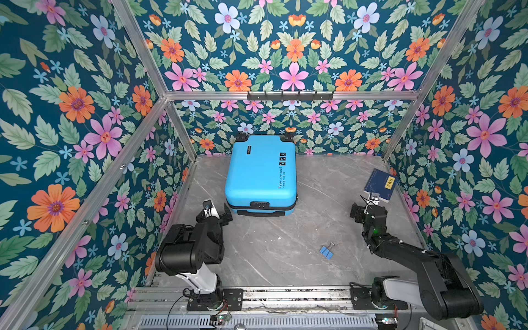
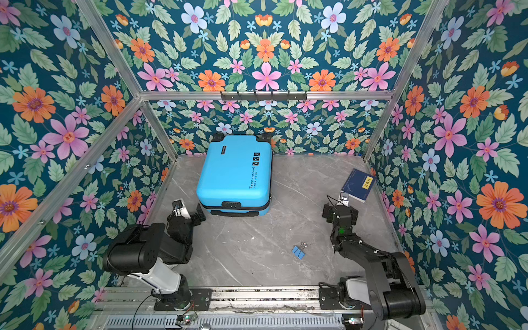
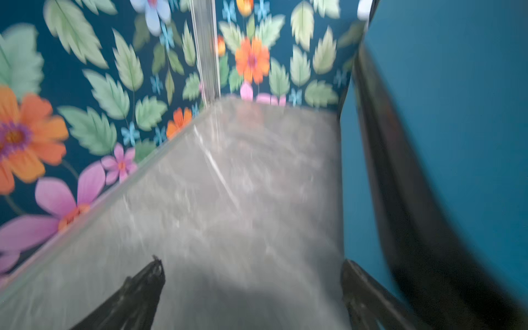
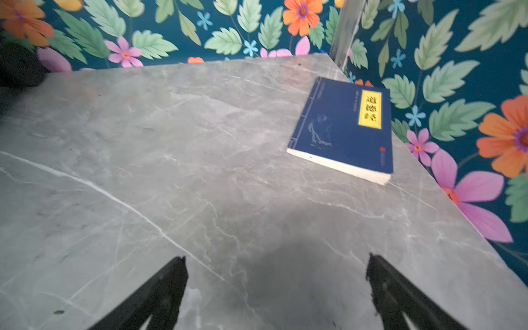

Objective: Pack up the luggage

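The left arm [image 1: 188,245] is folded tight with its elbow raised and its wrist reaching forward and inward. The left end effector [image 3: 251,267] has its fingers spread wide and holds nothing. The right arm [image 1: 411,257] stretches forward lower, wrist tipped down. The right end effector [image 4: 275,261] is likewise spread wide and empty.

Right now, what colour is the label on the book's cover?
Yellow label; clearest in the right wrist view.
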You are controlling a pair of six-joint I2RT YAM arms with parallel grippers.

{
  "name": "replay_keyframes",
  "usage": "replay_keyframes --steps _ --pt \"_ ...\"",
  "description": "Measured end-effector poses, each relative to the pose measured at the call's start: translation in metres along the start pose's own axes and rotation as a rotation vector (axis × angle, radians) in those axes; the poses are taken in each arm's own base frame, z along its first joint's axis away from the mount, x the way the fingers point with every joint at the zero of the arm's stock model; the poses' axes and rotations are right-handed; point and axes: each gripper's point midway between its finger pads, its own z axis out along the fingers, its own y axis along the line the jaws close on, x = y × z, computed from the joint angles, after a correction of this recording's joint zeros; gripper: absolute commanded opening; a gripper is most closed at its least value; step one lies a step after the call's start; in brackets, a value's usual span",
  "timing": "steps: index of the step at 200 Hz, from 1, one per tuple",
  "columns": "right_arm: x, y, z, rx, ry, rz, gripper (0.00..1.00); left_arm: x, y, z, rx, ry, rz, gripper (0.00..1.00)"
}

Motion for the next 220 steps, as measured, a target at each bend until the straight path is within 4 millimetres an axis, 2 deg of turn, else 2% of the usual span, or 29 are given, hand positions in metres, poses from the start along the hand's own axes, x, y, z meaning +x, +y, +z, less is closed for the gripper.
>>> replay_keyframes --steps 13,23,42,70,99,131,220 --pt "0.009 0.002 0.005 -0.007 -0.001 -0.026 0.99 -0.017 -0.003 0.005 0.004 -0.058 0.0 1.0" --pt "0.013 0.004 0.007 -0.023 0.017 -0.039 0.99 -0.021 -0.005 0.009 0.009 -0.063 0.0 1.0" --pt "-0.009 0.001 0.014 -0.039 -0.038 -0.005 0.99 -0.027 -0.007 0.016 0.005 -0.07 0.009 1.0" --pt "-0.019 -0.004 0.023 -0.084 -0.037 0.032 0.99 -0.027 -0.009 0.019 0.006 -0.062 0.012 1.0" --pt "0.008 0.003 0.022 -0.138 0.025 0.039 0.99 -0.027 -0.009 0.019 0.004 -0.062 0.012 1.0" --pt "-0.001 0.005 0.022 -0.157 -0.01 0.05 0.99 -0.027 -0.009 0.019 0.004 -0.062 0.012 1.0" --pt "-0.003 0.006 0.021 -0.164 -0.016 0.054 0.99 -0.025 -0.008 0.018 0.0 -0.055 0.023 1.0"
